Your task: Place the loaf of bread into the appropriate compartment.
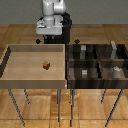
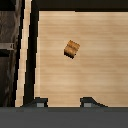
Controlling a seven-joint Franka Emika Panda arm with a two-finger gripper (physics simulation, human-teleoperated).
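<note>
Where the exterior view takes in the whole scene, the loaf of bread [image 1: 46, 65] lies alone on the floor of a light wooden tray [image 1: 10, 65], roughly at its middle and well apart from every wall. The tray stands on thin legs at the exterior view's left. Just beside it, at the exterior view's right, stands a dark compartment organiser [image 1: 95, 62] split by dividers into several bins; small grey-white items [image 1: 85, 73] sit in some of them. Behind both, the Panda arm [image 1: 52, 12] rises above the tray's far edge, its hand too blurred there to read.

In the wrist view, the loaf [image 2: 72, 48] shows as a small orange-brown block with ridged sides, lying turned at a slant on the pale wood grain. The gripper [image 2: 63, 103] hangs above the tray floor with its two fingertips [image 2: 39, 103] spread wide apart, holding nothing, and the loaf is well clear of them. A dark tray wall [image 2: 31, 50] runs along one side, with the organiser's dark wood beyond it.
</note>
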